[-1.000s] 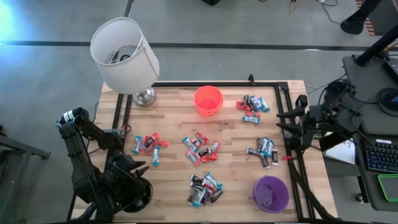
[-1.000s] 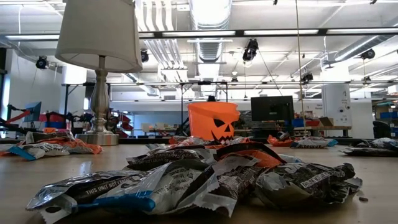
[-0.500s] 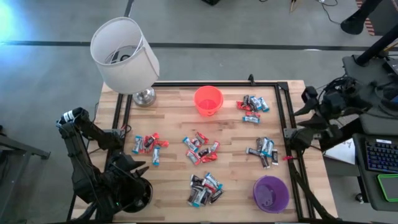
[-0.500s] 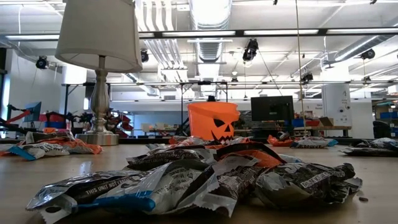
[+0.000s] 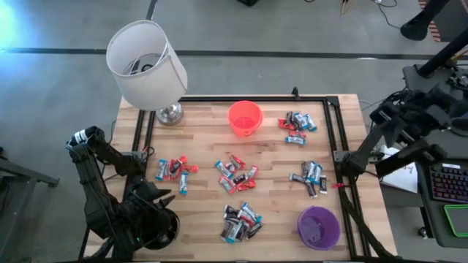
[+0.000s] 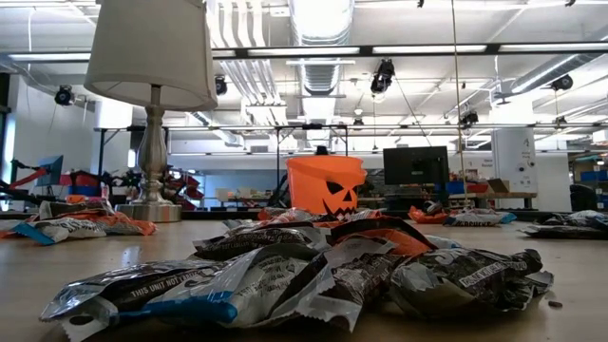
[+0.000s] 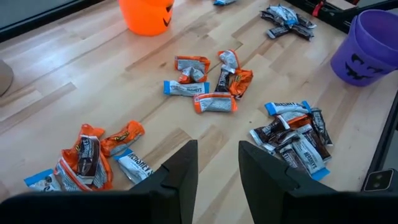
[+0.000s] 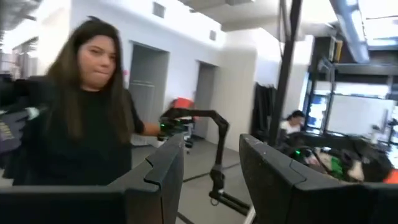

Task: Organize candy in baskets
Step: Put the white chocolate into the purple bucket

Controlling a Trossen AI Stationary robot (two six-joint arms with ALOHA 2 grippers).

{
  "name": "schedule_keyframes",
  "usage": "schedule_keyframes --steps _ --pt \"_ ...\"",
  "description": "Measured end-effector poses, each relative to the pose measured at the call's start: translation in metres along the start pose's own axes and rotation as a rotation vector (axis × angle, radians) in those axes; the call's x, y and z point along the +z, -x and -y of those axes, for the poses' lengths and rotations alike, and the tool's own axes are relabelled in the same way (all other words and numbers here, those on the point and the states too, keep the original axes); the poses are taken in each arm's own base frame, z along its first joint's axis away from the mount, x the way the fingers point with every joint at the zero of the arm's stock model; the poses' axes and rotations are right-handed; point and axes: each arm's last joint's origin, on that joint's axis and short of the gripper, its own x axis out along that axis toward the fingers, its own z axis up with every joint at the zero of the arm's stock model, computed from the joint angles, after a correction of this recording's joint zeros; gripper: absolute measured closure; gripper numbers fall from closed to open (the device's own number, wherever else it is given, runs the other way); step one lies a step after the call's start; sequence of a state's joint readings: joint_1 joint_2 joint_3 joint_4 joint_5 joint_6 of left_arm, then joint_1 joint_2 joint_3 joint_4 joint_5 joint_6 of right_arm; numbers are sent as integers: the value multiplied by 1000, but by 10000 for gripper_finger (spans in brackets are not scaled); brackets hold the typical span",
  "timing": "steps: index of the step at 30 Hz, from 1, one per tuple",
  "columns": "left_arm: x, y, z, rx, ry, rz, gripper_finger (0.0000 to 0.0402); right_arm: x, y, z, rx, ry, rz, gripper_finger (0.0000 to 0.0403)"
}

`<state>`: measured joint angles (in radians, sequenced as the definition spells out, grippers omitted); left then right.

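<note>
Wrapped candy lies on the wooden table in several heaps: near the left edge (image 5: 173, 169), in the middle (image 5: 235, 174), at the near edge (image 5: 241, 223), and two on the right (image 5: 296, 124) (image 5: 311, 177). An orange basket (image 5: 245, 117) stands at the far middle and a purple basket (image 5: 318, 226) at the near right. A round black thing (image 5: 167, 230) shows under my left arm. My left gripper (image 7: 217, 168) hovers open over the near left corner (image 5: 155, 196), pointing slantwise down toward the heaps, with nothing between its fingers. My right gripper (image 8: 211, 168) is open and raised beyond the table's right edge (image 5: 384, 111), facing the room.
A lamp with a white shade (image 5: 146, 64) stands at the far left corner. A black frame rail (image 5: 340, 146) runs along the table's right edge. A person (image 8: 81, 112) stands in the room beyond the right gripper. A keyboard (image 5: 447, 183) lies right of the table.
My right gripper has risen and drawn back from the table's right edge, farther right and off the table, and has tipped upward from the table toward the room. Its fingers stay open. The candy and the baskets have kept their places.
</note>
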<state>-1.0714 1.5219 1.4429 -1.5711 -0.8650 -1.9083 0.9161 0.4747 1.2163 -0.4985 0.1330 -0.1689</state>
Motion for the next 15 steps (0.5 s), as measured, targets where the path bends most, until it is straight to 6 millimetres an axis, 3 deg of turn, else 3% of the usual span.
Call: schedule_keyframes --steps 10,15 --pt "0 0 0 0 0 0 304 -37 -42 0 -395 -133 -364 257" --pt "0 0 0 0 0 0 304 -57 -59 -5 -490 -218 -479 257"
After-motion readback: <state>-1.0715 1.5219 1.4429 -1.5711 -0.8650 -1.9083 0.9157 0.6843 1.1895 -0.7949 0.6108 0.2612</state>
